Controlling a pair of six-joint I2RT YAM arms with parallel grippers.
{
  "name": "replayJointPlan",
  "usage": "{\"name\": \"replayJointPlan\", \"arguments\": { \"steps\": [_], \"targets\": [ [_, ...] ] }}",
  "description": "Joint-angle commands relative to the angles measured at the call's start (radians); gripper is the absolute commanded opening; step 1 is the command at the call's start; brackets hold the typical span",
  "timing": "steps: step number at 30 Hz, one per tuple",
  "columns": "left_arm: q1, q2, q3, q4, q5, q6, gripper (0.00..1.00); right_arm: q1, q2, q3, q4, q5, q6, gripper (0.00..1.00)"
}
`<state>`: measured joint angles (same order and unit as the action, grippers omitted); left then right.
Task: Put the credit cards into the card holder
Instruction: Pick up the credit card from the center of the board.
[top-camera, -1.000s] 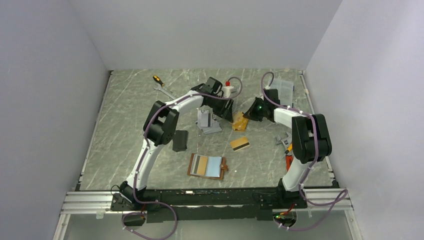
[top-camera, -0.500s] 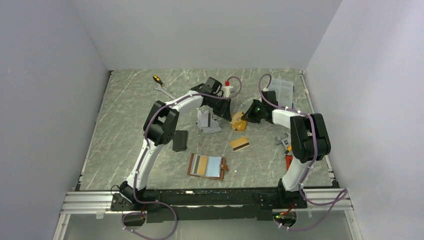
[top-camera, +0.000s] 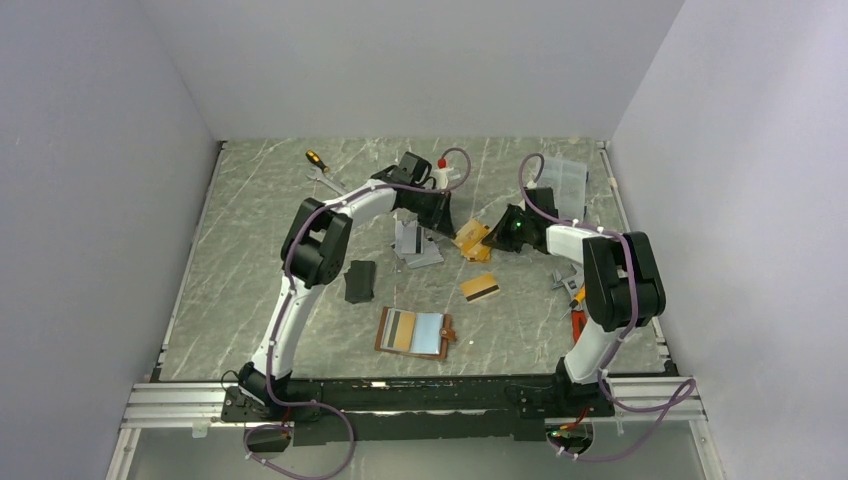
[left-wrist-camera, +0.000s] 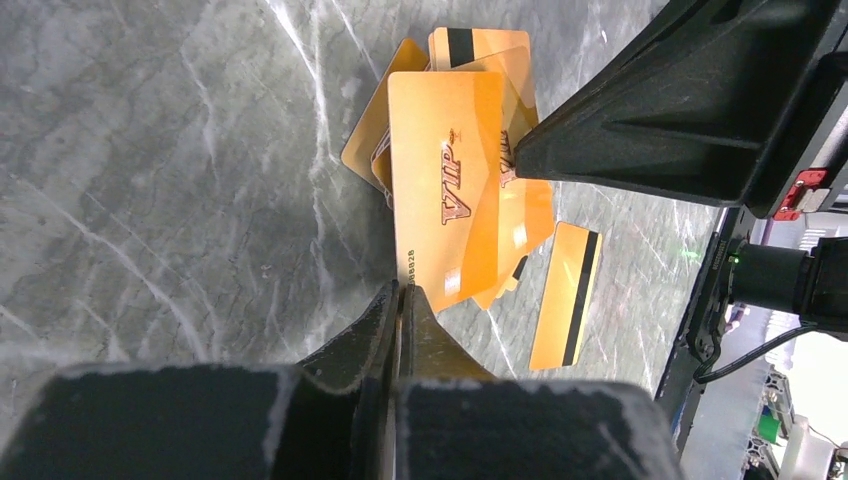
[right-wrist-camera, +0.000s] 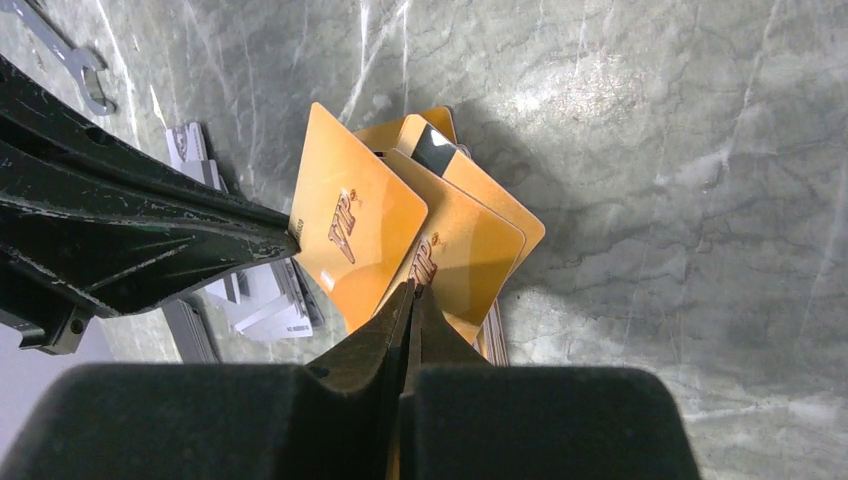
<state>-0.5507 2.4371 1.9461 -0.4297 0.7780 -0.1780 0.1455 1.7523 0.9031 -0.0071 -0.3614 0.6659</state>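
Top view: tan-brown leather card holder (top-camera: 414, 332) lies open near the arm bases, clear sleeves up. Pile of gold-orange plastic credit cards (top-camera: 470, 240) sits mid-table, well apart from it. One loose gold card w/ dark stripe (top-camera: 480, 287) lies between pile and holder. Silver-grey cards (top-camera: 415, 245) are just left of the pile, and a black pouch (top-camera: 360, 281) is near the left arm. Left gripper (top-camera: 447, 228) & right gripper (top-camera: 490, 236) meet at the pile from opposite sides.

Left wrist view: left fingers are clenched, pinching the short edge of the top gold VIP card (left-wrist-camera: 445, 190). The right gripper's black fingertip touches the card beneath, at the far side.

Right wrist view: right fingers are also squeezed together, apparently nipping the second gold card (right-wrist-camera: 465, 250) at its near edge. The top card overlaps it.

Handling, my read: cards are v. light, stiff, thin and slick, so they slide over each other and lie flat on the stone. Best hold is an overhanging short edge, pinched firmly. Peel one off while the other gripper pins the rest, or several may drag along.
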Motion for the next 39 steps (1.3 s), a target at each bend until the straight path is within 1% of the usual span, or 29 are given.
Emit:
{"name": "replayJointPlan", "arguments": {
  "steps": [1, 5, 8, 9, 13, 16, 19, 23, 25, 26, 28, 31, 33, 37, 39],
  "targets": [
    [0.000, -0.044, -0.026, 0.033, 0.030, -0.004, 0.03, 0.003, -0.023, -0.026, 0.023, -0.004, 0.000, 0.00],
    [0.006, -0.056, -0.039, 0.034, 0.048, -0.001, 0.00, 0.003, -0.019, -0.019, 0.012, 0.003, -0.005, 0.00],
    [0.021, -0.082, -0.060, 0.063, 0.090, -0.026, 0.00, 0.003, -0.028, -0.020, 0.012, -0.007, -0.003, 0.00],
    [0.031, -0.097, -0.074, 0.081, 0.106, -0.039, 0.00, 0.003, -0.038, -0.020, 0.012, -0.009, -0.002, 0.02],
    [0.058, -0.147, -0.127, 0.163, 0.180, -0.097, 0.00, -0.002, -0.084, -0.033, 0.029, -0.046, 0.013, 0.21],
    [0.069, -0.165, -0.160, 0.216, 0.235, -0.127, 0.00, -0.007, -0.121, -0.064, 0.091, -0.103, 0.040, 0.31],
    [0.071, -0.177, -0.194, 0.274, 0.286, -0.163, 0.00, -0.010, -0.134, -0.094, 0.170, -0.190, 0.075, 0.36],
    [0.080, -0.206, -0.276, 0.409, 0.356, -0.271, 0.00, -0.012, -0.164, -0.149, 0.315, -0.295, 0.122, 0.41],
    [0.081, -0.224, -0.296, 0.421, 0.370, -0.291, 0.00, -0.014, -0.180, -0.160, 0.338, -0.310, 0.128, 0.42],
    [0.083, -0.236, -0.311, 0.463, 0.376, -0.307, 0.00, -0.014, -0.188, -0.172, 0.369, -0.324, 0.135, 0.44],
    [0.088, -0.258, -0.349, 0.551, 0.396, -0.402, 0.00, -0.014, -0.211, -0.196, 0.423, -0.347, 0.153, 0.45],
    [0.098, -0.288, -0.424, 0.779, 0.430, -0.581, 0.00, -0.015, -0.245, -0.222, 0.478, -0.375, 0.173, 0.48],
    [0.101, -0.306, -0.455, 0.873, 0.442, -0.670, 0.00, -0.014, -0.256, -0.225, 0.490, -0.390, 0.181, 0.48],
    [0.104, -0.339, -0.493, 0.987, 0.447, -0.775, 0.00, -0.014, -0.275, -0.231, 0.501, -0.400, 0.202, 0.48],
    [0.104, -0.352, -0.504, 1.000, 0.446, -0.789, 0.00, -0.014, -0.294, -0.239, 0.502, -0.396, 0.207, 0.48]
  ]
}}
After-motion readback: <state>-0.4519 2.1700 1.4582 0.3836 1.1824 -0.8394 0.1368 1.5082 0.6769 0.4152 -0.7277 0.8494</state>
